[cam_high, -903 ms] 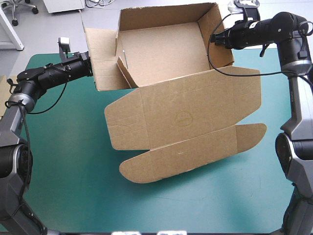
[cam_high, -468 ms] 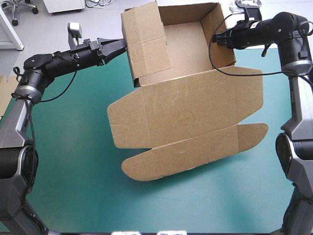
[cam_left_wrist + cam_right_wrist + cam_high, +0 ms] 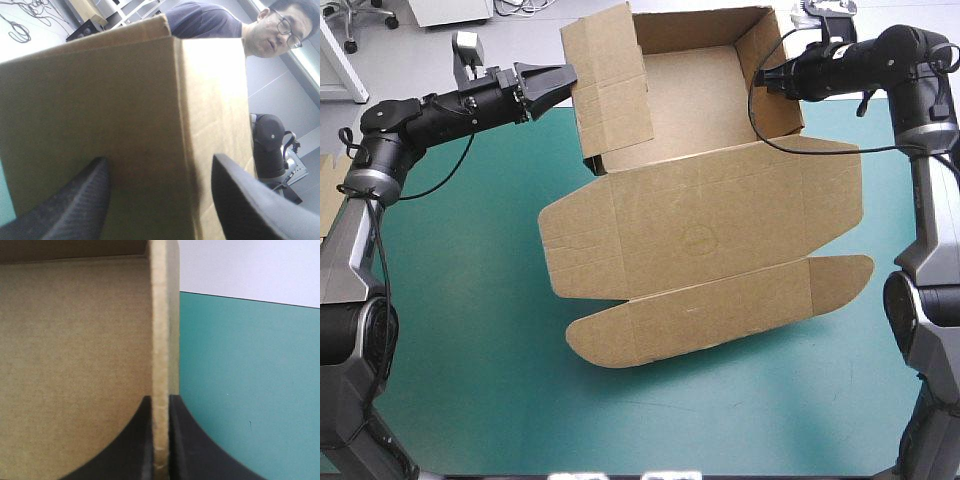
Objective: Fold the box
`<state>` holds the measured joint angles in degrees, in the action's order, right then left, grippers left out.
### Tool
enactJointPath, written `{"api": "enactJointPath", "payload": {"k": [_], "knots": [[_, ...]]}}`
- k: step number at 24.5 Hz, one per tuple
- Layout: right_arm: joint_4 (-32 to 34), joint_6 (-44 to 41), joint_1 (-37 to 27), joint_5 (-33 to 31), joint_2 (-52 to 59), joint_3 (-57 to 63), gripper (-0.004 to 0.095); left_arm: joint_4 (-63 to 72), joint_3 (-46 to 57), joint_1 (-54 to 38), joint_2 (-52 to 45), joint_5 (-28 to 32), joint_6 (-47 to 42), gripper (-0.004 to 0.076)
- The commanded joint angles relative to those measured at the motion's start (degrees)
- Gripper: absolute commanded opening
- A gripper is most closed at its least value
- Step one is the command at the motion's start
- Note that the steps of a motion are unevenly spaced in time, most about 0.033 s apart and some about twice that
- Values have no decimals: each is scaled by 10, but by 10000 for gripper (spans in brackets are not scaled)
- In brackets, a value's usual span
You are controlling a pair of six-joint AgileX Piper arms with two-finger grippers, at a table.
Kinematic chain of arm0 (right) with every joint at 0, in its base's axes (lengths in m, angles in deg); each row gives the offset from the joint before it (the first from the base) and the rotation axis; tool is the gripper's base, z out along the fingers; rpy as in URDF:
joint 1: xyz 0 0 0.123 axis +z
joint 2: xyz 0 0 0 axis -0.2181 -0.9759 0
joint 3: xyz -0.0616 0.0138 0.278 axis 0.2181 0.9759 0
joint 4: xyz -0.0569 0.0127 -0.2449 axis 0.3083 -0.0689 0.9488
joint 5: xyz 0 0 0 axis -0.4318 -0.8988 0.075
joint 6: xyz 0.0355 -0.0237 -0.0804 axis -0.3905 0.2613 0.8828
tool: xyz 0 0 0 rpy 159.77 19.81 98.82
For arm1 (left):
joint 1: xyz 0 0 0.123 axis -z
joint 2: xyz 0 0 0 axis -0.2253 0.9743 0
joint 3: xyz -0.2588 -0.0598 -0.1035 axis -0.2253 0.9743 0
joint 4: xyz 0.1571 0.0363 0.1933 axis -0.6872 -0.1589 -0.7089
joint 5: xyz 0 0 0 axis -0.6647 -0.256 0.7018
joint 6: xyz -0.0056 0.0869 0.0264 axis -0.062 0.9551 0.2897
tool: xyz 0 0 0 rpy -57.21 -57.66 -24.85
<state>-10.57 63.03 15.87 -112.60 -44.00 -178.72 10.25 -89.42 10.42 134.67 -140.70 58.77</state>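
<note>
- Toward twelve o'clock on the table [image 3: 460,320] we see the box [image 3: 690,110] half made: back and side walls up; lid [image 3: 710,235] flat toward six.
- Our left gripper [image 3: 564,80], fingers [image 3: 65,200] spread, props the nine o'clock wall [image 3: 610,95] upright; not yet tucked, we judge.
- Our right gripper [image 3: 762,79] pinches the three o'clock wall [image 3: 160,365].
- Plain brown board, matte, creased; rounded lid flaps [image 3: 840,280].

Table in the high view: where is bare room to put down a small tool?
Bare teal-green cover lies along the near edge and left of the box lid. Crowded: the far side, with left end effector, right end effector and tray.
</note>
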Motion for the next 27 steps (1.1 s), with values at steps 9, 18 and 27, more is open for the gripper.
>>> {"api": "enactJointPath", "payload": {"k": [9,18,27], "knots": [[-15,-21,11,34,33,-13,-11,-128,-86,46,-31,-5,-69,438],[62,-68,50,26,32,-13,-11,-257,-145,62,-31,37,-149,438],[68,-100,54,2,32,-13,-7,-456,-155,123,-30,83,-236,426]]}}
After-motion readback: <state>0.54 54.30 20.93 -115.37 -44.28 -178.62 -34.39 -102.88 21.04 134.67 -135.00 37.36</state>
